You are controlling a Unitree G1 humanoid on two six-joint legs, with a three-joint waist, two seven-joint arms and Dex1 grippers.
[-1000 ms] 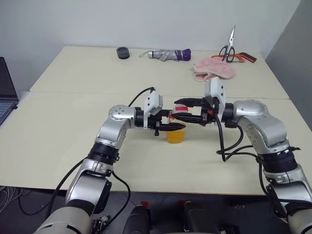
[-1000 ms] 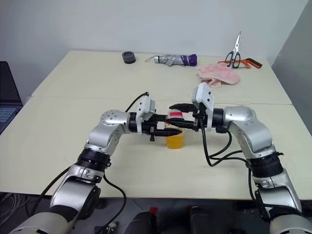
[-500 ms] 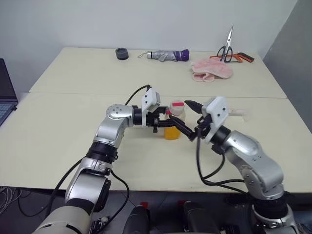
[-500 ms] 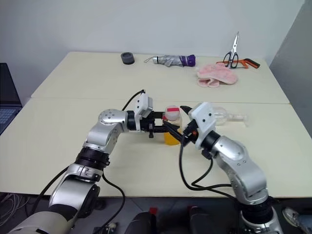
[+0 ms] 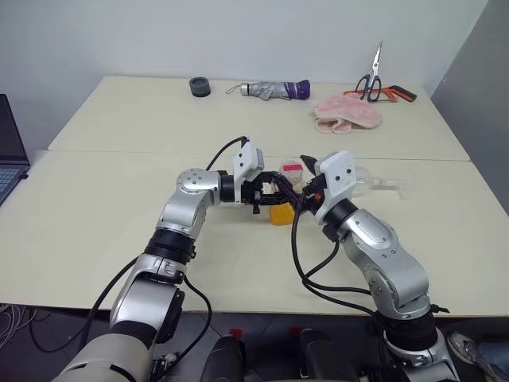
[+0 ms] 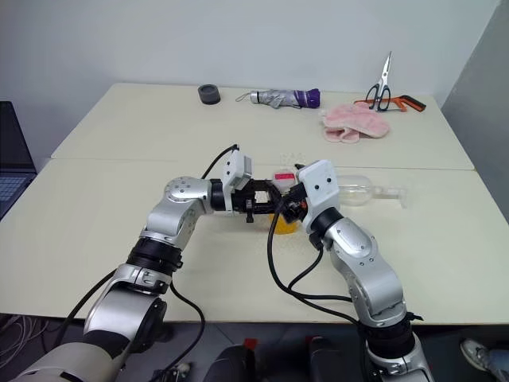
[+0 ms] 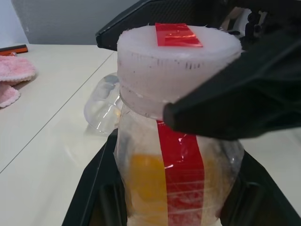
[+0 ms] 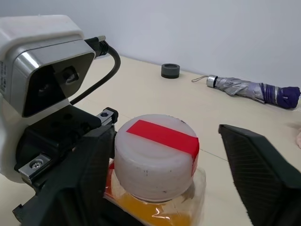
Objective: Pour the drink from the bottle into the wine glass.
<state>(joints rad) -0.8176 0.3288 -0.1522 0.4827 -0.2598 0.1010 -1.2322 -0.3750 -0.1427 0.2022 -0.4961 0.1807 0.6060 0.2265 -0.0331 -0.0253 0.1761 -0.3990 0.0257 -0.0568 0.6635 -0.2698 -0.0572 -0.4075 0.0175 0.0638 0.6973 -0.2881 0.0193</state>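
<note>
Beige surface [image 5: 119, 199]: bottle [image 5: 285, 195] is clamped upright in left end effector [image 5: 274, 193]; right end effector [image 8: 160, 174] is spread around cap [image 8: 157, 155]. Uncapping is judged underway; closing and twisting needed next. Wine glass [image 6: 362, 192] is lying beyond right end effector.

- The left arm [image 5: 188, 208] was built of brushed silver rounded shells, joined by ribbed black rings.
- The right arm [image 5: 382, 259] had the same silver shells, with a bulkier rounded shell near the elbow and a black ribbed collar lower down.
- Each wrist carried a white, boxy camera housing [image 5: 249, 161] with a dark lens window set in a grey face.
- Black cables [image 5: 306, 267] looped loosely from each wrist housing back along the arm.
- The left claw [image 5: 274, 188] and the right claw [image 8: 169, 188] had matt black fingers [image 8: 263, 176], finely textured on the inner faces.
- A small silver screw [image 8: 28, 165] sat in the black claw mount.
</note>
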